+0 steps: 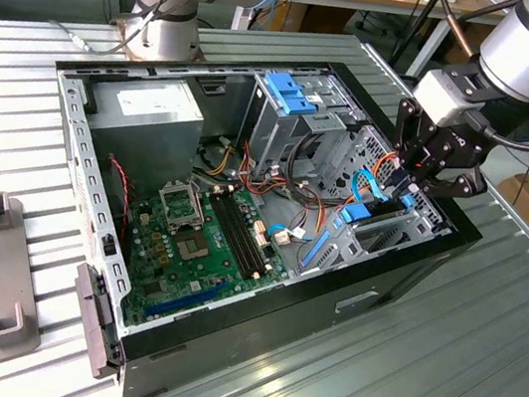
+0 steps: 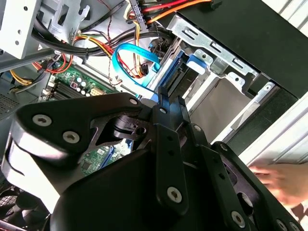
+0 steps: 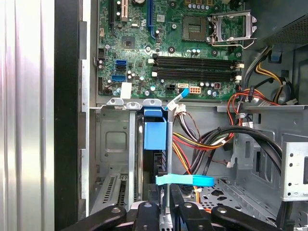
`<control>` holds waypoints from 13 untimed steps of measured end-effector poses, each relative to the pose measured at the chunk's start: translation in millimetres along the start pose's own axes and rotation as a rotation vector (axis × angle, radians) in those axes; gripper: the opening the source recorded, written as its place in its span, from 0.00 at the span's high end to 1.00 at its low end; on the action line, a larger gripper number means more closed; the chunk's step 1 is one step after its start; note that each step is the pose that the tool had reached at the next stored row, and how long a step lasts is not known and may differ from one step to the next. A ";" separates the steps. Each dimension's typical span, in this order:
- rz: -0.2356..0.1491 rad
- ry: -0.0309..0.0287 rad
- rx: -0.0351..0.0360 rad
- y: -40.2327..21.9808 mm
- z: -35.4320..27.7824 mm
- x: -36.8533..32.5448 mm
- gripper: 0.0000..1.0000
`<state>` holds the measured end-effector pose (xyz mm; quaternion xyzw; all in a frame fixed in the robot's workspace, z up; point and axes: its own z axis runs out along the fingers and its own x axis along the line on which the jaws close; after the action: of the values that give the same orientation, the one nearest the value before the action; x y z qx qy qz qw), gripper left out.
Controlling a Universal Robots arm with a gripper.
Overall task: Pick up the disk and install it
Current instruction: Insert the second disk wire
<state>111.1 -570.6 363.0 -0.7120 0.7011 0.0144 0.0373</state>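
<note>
- The disk [image 3: 155,137] stands on edge in a metal bay of the open computer case [image 1: 252,343], beside the motherboard [image 3: 168,48]: bright blue plastic end and rail, with a dark face below.
- The gripper [image 1: 428,169] hangs just above that bay at the case's corner; its black fingers [image 3: 166,211] lie right at the disk's near edge.
- I cannot tell whether the jaws are spread or pinching the disk.
- A light blue flat cable [image 3: 185,180] crosses next to the disk.

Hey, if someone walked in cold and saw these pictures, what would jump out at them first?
The open computer case with its green motherboard lies across the ribbed metal table. The black gripper hangs over the case's end at the exterior view's right, above a blue-railed drive bay.
</note>
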 end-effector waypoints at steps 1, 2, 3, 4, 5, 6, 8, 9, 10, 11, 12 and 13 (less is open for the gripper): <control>0.000 0.0001 0.0000 0.0 0.0 0.0 0.76; 0.000 0.0000 0.0000 -0.1 0.0 0.0 0.76; 0.000 0.0000 0.0000 -0.2 0.0 0.0 0.76; 0.000 -0.0002 0.0000 -0.3 0.1 -0.2 0.76; -0.001 0.0000 -0.0001 -0.7 0.1 -0.8 0.76; -0.002 0.0000 -0.0002 -1.3 0.1 -1.5 0.76; -0.004 -0.0001 -0.0003 -2.0 0.2 -2.0 0.76; -0.007 -0.0002 -0.0006 -3.4 0.3 -2.8 0.76; -0.009 -0.0002 -0.0007 -4.2 0.4 -3.2 0.76; -0.010 -0.0003 -0.0008 -4.7 0.4 -3.4 0.76; -0.014 -0.0005 -0.0010 -6.4 0.5 -4.1 0.76; -0.016 -0.0004 -0.0012 -7.2 0.5 -4.4 0.76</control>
<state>118.3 -566.0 363.1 -0.7177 0.6952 0.0146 0.0371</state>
